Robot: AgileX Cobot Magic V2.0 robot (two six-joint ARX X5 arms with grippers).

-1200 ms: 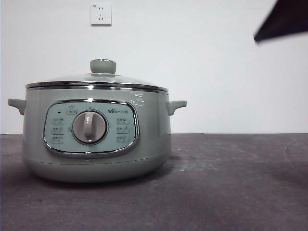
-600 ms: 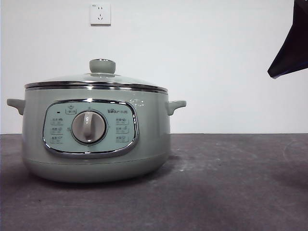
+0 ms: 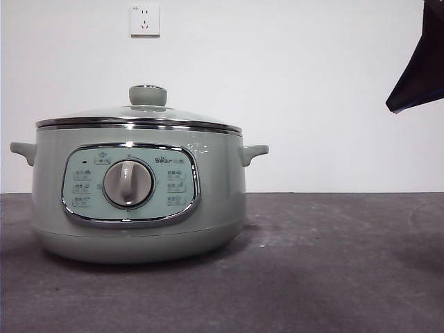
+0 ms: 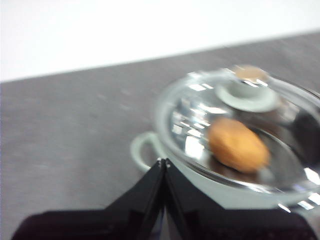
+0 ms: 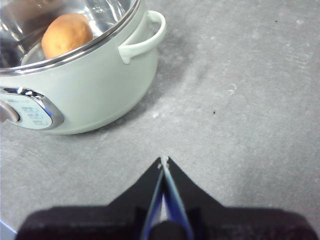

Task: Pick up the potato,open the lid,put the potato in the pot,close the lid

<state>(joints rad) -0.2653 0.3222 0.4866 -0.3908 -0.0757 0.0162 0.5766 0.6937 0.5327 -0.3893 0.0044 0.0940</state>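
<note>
Pot (image 3: 139,201) sitting on dark grey counter (image 3: 333,263), toward one side in front view, control panel and dial facing camera; looks heavy and rigid, no need to move it. Lid (image 3: 139,114) seated flush on pot rim, steel band all round; glass dome likely slippery and breakable, so only sensible hold is the knob (image 3: 148,95) on top, lifted straight. Potato (image 5: 67,34) already inside pot, visible through glass in both wrist views; firm, matte skin, probably easy to pinch across its short axis, fairly light. Judged from this: task effectively done, lid closed over potato. Left pincer (image 4: 163,162) above and beside pot near one side handle, jaws together, holding nothing; view blurred. Right pincer (image 5: 163,161) over bare counter clear of pot, jaws together, empty. Dark arm tip (image 3: 420,69) at top corner of front view. Counter matte, slightly scuffed, decent friction. Plain white wall behind, socket (image 3: 145,20) high up.
</note>
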